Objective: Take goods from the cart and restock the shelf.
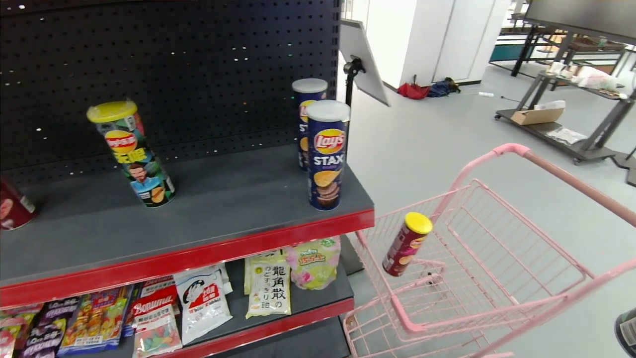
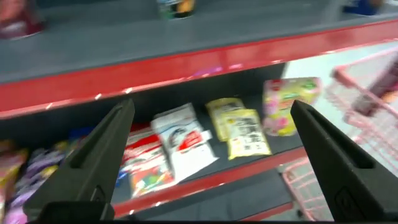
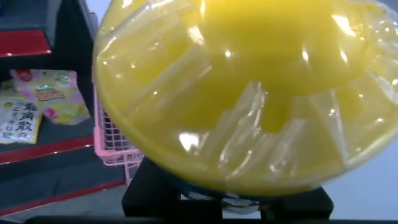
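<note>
A pink cart [image 1: 502,278] stands to the right of the shelf [image 1: 233,199]. In it a maroon chip can [image 1: 407,243] with a yellow lid leans against the wire side. My right gripper [image 3: 227,198] is shut on a yellow-lidded chip can [image 3: 249,93], whose lid is close to the camera; the can's dark side [image 1: 627,332] shows at the lower right corner of the head view. My left gripper [image 2: 208,155] is open, with nothing between its fingers, facing the shelf's lower tier. On the top board stand two blue cans [image 1: 326,154], a tilted green can [image 1: 131,154] and a red can [image 1: 12,206].
Snack bags [image 1: 203,298] fill the lower tier behind a red front edge. A white board on a stand [image 1: 362,59] rises behind the shelf's right end. Metal trolleys [image 1: 561,119] stand far right across bare grey floor. The top board has free room between the cans.
</note>
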`<state>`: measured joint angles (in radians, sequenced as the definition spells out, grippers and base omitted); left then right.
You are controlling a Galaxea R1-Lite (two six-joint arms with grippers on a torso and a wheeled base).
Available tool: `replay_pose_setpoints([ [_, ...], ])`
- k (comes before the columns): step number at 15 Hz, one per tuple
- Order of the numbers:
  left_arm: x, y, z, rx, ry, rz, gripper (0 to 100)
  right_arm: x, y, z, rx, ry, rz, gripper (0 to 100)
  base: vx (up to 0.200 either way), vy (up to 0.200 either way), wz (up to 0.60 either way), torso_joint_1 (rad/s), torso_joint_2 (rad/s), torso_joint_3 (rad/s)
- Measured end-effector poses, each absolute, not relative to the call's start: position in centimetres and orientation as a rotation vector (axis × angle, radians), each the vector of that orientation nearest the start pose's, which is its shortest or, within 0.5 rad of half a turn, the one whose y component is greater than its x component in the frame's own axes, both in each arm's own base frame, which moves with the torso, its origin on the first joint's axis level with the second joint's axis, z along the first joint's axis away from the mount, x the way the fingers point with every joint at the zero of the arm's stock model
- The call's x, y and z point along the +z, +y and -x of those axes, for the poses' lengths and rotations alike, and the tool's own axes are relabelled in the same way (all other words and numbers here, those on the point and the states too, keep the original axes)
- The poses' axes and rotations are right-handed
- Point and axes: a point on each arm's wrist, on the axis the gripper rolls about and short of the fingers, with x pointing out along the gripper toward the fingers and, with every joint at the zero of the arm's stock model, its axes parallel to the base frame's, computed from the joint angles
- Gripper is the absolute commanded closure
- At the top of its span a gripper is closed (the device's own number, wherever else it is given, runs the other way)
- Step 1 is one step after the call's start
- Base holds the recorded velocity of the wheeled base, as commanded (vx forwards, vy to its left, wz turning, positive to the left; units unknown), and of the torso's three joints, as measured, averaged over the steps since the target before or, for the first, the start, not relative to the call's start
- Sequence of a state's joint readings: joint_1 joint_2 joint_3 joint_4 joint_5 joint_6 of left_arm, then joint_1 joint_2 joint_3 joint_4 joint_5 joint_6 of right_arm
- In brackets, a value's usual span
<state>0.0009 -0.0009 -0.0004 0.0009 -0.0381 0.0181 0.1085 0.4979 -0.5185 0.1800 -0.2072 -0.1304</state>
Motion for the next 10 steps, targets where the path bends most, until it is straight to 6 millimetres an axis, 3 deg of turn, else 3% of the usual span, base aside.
replay_pose_setpoints([
  [1, 7.6, -0.1, 2.3, -0.037, -0.002, -0.018, 0, 20.6, -0.3, -1.1, -0.088, 0.165, 0.155, 100, 0.000, 0.000, 0.60, 0.002, 0.00, 0.002],
  [6, 7.5, -0.1, 2.3, -0.037, -0.001, -0.018, 0, 19.6, -0.4, -0.7, -0.085, 0.171, 0.167, 100, 0.000, 0.000, 0.00, 0.000, 0.00, 0.000],
  [10, 7.5, -0.1, 2.3, -0.037, -0.001, -0.020, 0, 18.8, -0.4, 0.4, -0.012, 0.128, 0.158, 100, 0.000, 0.200, 0.00, 0.001, 0.00, 0.001],
])
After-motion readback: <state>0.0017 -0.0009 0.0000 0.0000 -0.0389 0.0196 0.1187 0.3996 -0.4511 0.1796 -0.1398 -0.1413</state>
